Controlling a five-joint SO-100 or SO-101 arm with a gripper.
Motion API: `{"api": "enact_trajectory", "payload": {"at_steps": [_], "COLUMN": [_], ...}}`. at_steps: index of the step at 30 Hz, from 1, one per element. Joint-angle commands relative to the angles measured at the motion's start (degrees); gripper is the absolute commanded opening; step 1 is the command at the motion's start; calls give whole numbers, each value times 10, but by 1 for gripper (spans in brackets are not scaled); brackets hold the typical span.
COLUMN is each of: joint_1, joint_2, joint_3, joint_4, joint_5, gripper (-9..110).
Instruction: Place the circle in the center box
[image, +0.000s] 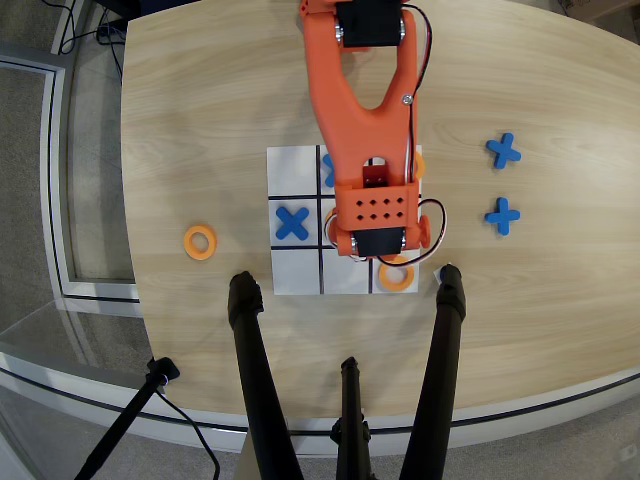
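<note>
The white 3x3 board (295, 272) lies in the middle of the wooden table. My orange arm (372, 205) reaches down over it, and its wrist covers the center box and the fingers, but the gripper is nearly shut on something, most likely an orange ring. One orange ring (397, 273) lies in the board's bottom right cell. Another orange ring (200, 241) lies on the table left of the board. A bit of orange (418, 161) peeks out beside the arm at the top right cell. A blue X (292, 222) sits in the left middle cell. Another blue X (328, 171) shows partly in the top middle cell.
Two blue X pieces (504, 150) (502, 215) lie on the table right of the board. Black tripod legs (250, 350) (446, 330) rise over the table's near edge just below the board. The table's curved edge (130, 230) runs down the left.
</note>
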Motion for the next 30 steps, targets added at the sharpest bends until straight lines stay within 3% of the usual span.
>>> {"api": "enact_trajectory", "payload": {"at_steps": [1, 30], "joint_1": [6, 18], "joint_2": [1, 51], "joint_3": [-18, -78], "joint_4": [1, 67], "joint_5": [-4, -12], "gripper": [0, 9]}}
